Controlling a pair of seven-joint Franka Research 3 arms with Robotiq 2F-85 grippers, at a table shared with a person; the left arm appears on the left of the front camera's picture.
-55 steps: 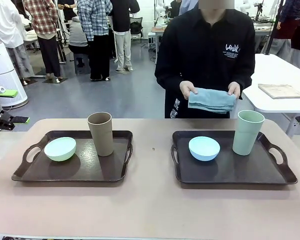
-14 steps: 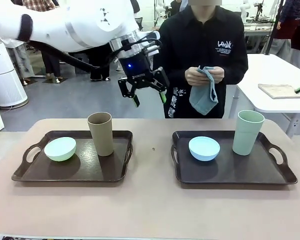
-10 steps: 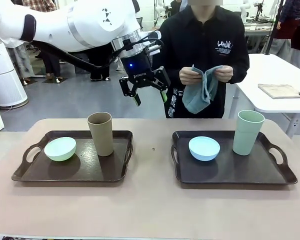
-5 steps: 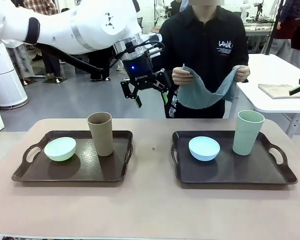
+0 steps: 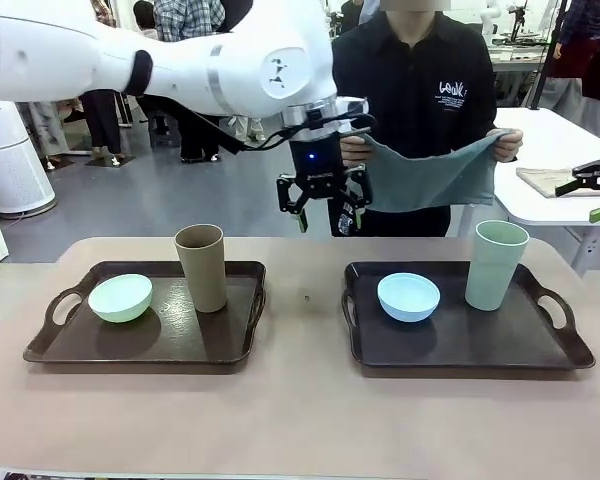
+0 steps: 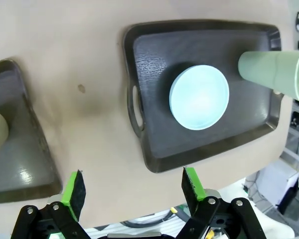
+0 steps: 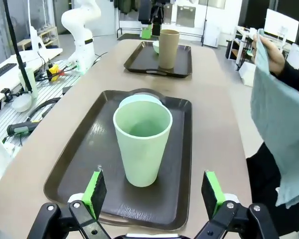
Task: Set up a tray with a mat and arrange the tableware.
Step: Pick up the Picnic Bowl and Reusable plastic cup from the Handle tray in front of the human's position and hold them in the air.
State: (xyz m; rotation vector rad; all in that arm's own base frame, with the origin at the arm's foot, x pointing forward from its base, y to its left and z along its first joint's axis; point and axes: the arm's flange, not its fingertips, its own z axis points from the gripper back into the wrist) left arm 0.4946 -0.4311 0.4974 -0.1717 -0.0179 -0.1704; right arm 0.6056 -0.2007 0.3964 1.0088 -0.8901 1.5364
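Now your left claw point(image 5: 330, 220) hangs released above the table's point(image 5: 300, 420) far edge, just beside the blue mat point(image 5: 435, 175) the person point(image 5: 420, 90) holds spread; your right claw point(image 7: 152, 191), also released, faces the green cup point(image 7: 142, 144). That cup and the blue bowl point(image 5: 408, 296) stand on the right tray point(image 5: 460, 345).
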